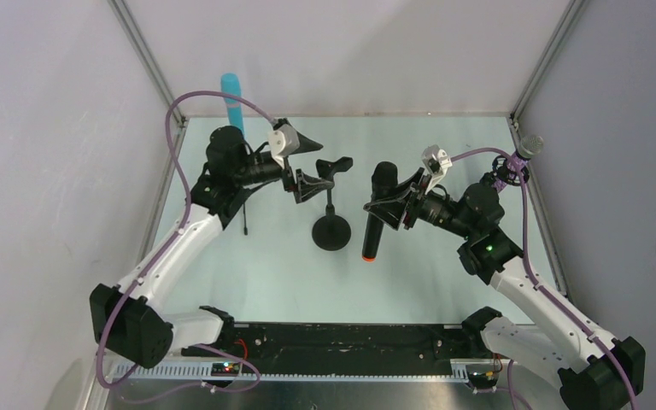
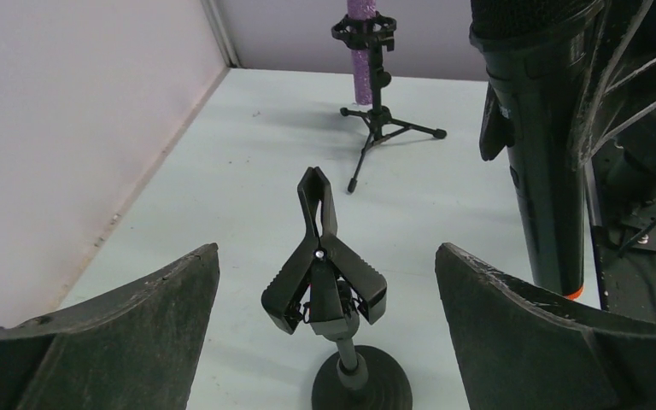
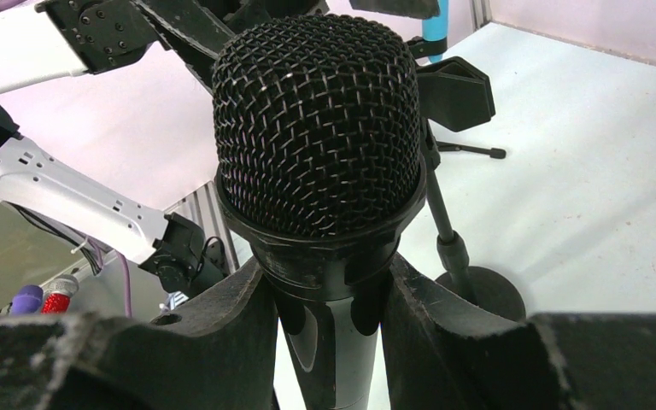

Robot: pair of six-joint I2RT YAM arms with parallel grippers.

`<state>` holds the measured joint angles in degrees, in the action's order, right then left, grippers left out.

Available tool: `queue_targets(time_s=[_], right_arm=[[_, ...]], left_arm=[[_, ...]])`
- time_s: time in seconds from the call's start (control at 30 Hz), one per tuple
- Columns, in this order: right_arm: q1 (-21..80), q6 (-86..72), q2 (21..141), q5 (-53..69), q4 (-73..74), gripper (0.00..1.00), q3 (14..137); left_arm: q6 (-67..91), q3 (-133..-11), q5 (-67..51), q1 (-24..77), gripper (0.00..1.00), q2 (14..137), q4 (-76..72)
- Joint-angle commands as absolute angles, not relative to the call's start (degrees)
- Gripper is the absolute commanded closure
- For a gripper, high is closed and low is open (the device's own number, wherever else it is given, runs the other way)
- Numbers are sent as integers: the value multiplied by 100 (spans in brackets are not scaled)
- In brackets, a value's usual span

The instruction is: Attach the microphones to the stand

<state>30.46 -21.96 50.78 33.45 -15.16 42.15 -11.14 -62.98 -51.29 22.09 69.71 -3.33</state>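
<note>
Black microphone (image 1: 374, 231): clamped in right hand (image 1: 390, 203), fingers (image 3: 222, 342) pressed on the body just under the mesh head. Held over the counter (image 1: 282, 282) mid-scene, just right of the round-base stand (image 1: 330, 232) and apart from it. Head toward the far side, orange end toward the near side and lower. Contact of orange end with counter: none. Look: matte black barrel, coarse black wire-mesh ball head, thick collar beneath it, thin orange band at the tail.

Holders and contents:
- Round-base stand: thin upright post, spring clip (image 2: 320, 256) on top, clip tips together and pointing away from the left wrist camera.
- Tripod stand (image 2: 378, 115), far right corner: purple microphone (image 2: 363, 73) seated in its ring holder, roughly upright. Glittery body; silver mesh head visible in the top view.
- Far left corner: cyan microphone (image 1: 231, 98) upright behind the left arm, plain and smooth. Holder mostly hidden by the arm.

Left hand (image 1: 309, 162): fingers spread wide, gripping nothing, hovering just left of the clip. Clip seen between the two fingers in the wrist view, clear of both.
</note>
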Motion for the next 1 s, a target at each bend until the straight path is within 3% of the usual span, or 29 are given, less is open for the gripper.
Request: queue_targets(time_s=[0.0, 0.33, 0.77, 0.97], right_arm=[[3007, -2092, 5028, 3348, -1726, 100, 4447], [3003, -2085, 4993, 3287, -1698, 100, 4412], [2995, -2106, 4895, 3125, -1723, 100, 4366], [2993, -2108, 4862, 3116, -1703, 100, 4359]], left_arm=[[-1189, -6554, -5401, 2173, 1, 7174, -386], [-1144, -6637, -5353, 2171, 5, 7427, -387], [-974, -6670, -5524, 2180, 18, 7653, -387], [-972, -6658, -5610, 2180, 31, 7678, -386]])
